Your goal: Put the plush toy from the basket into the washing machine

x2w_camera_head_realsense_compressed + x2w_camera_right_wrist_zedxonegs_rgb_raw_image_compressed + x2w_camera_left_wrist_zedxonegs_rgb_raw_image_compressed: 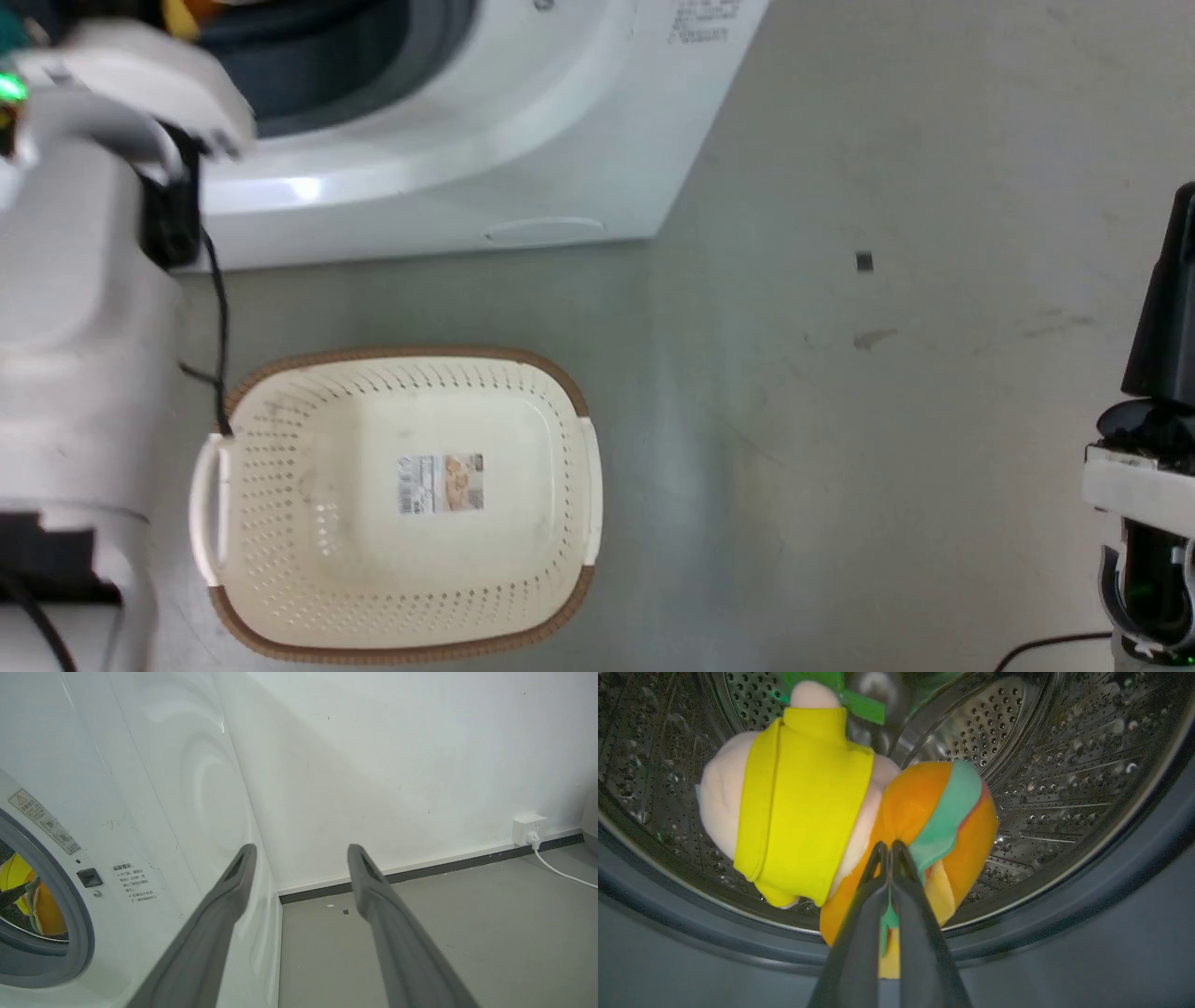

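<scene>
washing machine (523, 140): porthole open to receive | basket (299, 411): on floor (887, 420) before it, already unloaded | plush toy (803, 802): hanging inside drum (1064, 765), for dropping | left tool (888, 848): pinched closed on burger part (962, 826) | right tool (301, 851): spread wide, holding nothing

We see our left gripper (889, 848) with its two dark fingers pressed together, pinching the orange-and-green burger part of the plush toy (803, 807). The toy hangs in the washing machine's (1064, 788) porthole, yellow top to the left, before the shiny perforated drum and above the grey gasket (1087, 896).
</scene>
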Controlling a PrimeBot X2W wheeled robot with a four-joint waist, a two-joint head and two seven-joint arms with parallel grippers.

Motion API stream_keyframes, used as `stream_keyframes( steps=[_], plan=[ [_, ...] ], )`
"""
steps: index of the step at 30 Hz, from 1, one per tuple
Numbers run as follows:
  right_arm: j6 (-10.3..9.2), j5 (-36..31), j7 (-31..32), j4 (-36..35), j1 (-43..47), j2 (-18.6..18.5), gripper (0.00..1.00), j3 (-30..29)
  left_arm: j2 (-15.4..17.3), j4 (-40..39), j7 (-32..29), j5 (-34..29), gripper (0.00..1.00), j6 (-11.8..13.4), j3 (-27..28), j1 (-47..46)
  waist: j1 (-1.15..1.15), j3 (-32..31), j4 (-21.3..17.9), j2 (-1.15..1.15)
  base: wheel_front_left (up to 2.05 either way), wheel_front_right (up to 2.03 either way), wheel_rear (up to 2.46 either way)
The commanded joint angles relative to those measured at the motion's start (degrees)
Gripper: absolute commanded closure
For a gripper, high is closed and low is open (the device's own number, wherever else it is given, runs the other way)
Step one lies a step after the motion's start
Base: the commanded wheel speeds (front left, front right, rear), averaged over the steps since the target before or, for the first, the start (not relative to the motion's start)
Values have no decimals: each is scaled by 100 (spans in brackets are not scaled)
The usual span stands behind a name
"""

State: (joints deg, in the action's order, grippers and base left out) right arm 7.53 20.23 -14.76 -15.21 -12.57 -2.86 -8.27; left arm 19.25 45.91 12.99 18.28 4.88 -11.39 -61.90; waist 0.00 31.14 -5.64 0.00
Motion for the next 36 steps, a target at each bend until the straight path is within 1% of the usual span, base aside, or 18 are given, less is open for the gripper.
stream_keyframes(
  steps=[1, 7, 12, 16, 22, 23, 24, 29, 34, 36],
  plan=[
    [-4, 60, -24, -22, -117, -1, 0, 6, 62, 43, -18, -5, 100, 20, 23, -235, 0, 337, -176, 0, 0, 0, 0],
    [-4, 163, -24, -68, -339, -1, 0, 17, 264, 304, -105, -75, 100, 50, 27, -1160, 0, 884, -388, 0, 0, 0, 0],
    [-4, 222, -24, -102, -470, -1, 0, -35, 390, 642, -125, -102, 100, 82, 42, -1860, 0, 1215, -488, 0, 0, 0, 0],
    [-4, 224, -24, -110, -533, -1, 0, -41, 445, 906, -36, -107, 100, 116, 59, -2254, 0, 1331, -513, 0, 0, 0, 0],
    [-4, 181, -24, -90, -583, -1, 0, 19, 447, 1248, 60, -121, 100, 165, 43, -2506, 0, 1382, -507, 0, 0, 0, 0],
    [-4, 171, -24, -86, -589, -1, 0, 28, 434, 1309, 81, -114, 69, 187, 49, -2524, 0, 1379, -501, 0, 0, 0, 0],
    [-4, 165, -24, -85, -594, -1, 0, 31, 414, 1362, 99, -108, 0, 198, 49, -2532, 0, 1372, -495, 0, 0, 0, 0],
    [-4, 100, -24, -27, -547, -1, 0, 24, 260, 1559, 167, -107, 0, 113, -27, -2384, 0, 1188, -408, 0, 0, 0, 0],
    [-4, 2, -24, 67, -480, -1, 0, 89, 179, 1697, 194, -9, 0, 59, 24, -1899, 0, 788, -339, 0, 0, 0, 0],
    [-4, -31, -24, 111, -443, -1, 0, 72, 148, 1571, 197, 22, 0, 57, 70, -1639, 0, 621, -283, 0, 0, 0, 0]
  ],
)
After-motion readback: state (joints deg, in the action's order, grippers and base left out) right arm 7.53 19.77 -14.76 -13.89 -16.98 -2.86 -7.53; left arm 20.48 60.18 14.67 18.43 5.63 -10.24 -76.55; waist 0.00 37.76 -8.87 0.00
